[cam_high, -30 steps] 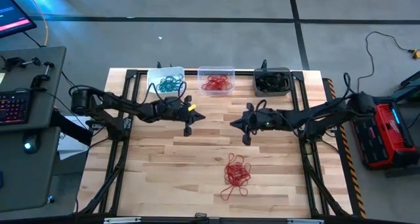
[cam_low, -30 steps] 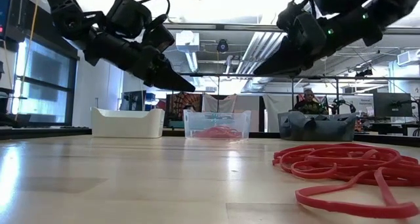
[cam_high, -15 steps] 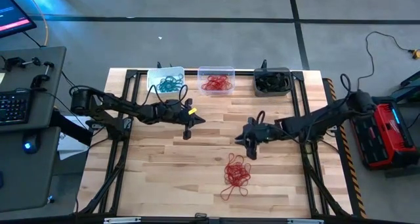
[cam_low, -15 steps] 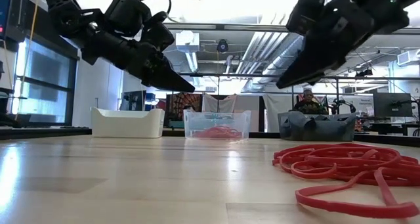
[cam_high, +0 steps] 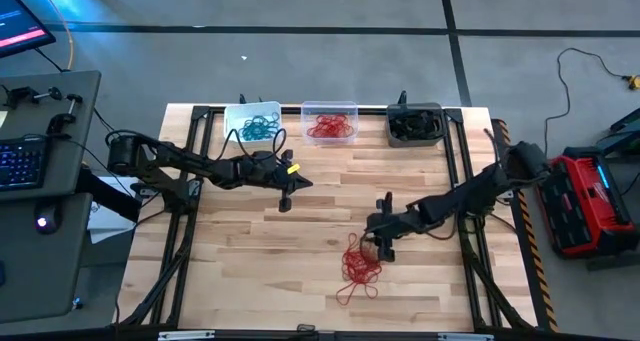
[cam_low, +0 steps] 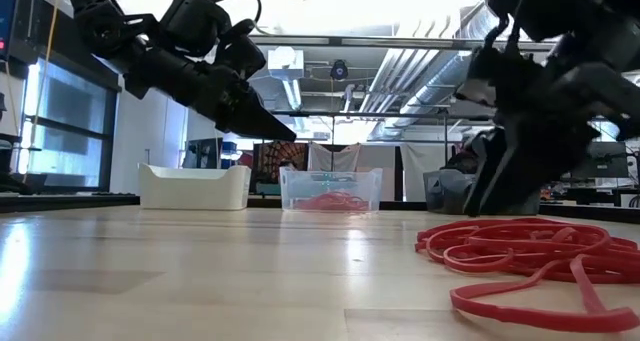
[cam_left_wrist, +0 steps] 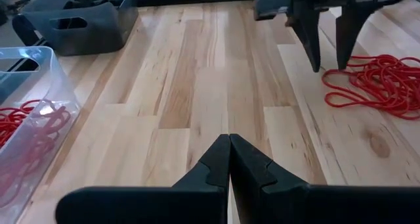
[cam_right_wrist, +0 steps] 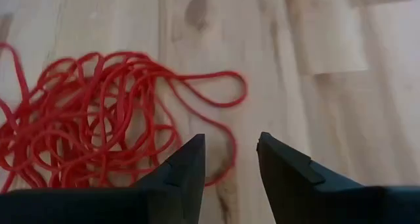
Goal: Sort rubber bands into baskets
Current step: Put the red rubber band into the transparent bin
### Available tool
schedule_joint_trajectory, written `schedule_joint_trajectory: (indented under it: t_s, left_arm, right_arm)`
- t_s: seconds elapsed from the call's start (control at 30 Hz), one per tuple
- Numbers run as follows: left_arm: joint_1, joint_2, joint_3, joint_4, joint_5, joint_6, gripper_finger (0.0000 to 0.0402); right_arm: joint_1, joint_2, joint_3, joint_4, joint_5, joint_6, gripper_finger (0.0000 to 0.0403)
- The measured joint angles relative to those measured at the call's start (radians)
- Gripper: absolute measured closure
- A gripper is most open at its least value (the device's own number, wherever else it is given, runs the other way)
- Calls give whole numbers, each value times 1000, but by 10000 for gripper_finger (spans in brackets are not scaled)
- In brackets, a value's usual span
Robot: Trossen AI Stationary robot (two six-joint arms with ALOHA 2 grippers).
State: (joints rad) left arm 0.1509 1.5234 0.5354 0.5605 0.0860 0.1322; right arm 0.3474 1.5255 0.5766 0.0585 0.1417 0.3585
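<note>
I can't read any text, label, brand or number from here; nothing on the table, the tubs or the arms carries lettering I can make out.

Red rubber bands (cam_high: 360, 266) on pale wood table (cam_high: 250, 261); baskets: white (cam_high: 251, 123) w/ teal, clear (cam_high: 330, 121) w/ red, dk grey (cam_high: 415, 124).

lighting: bright, even, from overhead | low view: ceiling blown out, arms in silhouette, glare streaks on the worktop (cam_low: 200, 271), near edge soft | high view: faint shadows, mild edge bowing maybe | wrist views: fingers blurred up close, wood grain reasonably clear
</note>
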Motion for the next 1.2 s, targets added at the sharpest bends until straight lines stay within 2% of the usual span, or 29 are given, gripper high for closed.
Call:
schedule_joint_trajectory:
  t_s: [0.2,0.33,0.43,0.57,0.63,0.8,1.2]
  left_arm:
    - [0,0,0,-4,-2,1,402]
    - [0,0,0,-13,-4,0,402]
    - [0,0,0,-22,-10,0,402]
    - [0,0,0,-25,-14,0,402]
    - [0,0,0,-25,-16,1,402]
    - [0,0,0,-25,-18,0,402]
    - [-3,0,0,-25,-18,0,401]
  right_arm:
    - [9,86,0,67,5,-50,274]
    - [8,126,1,100,26,-101,291]
    - [6,133,2,104,40,-133,321]
    - [-14,134,3,108,29,-132,383]
    - [-24,135,3,109,25,-139,396]
    - [-48,135,31,97,21,-177,399]
    - [-179,137,136,80,122,-378,402]
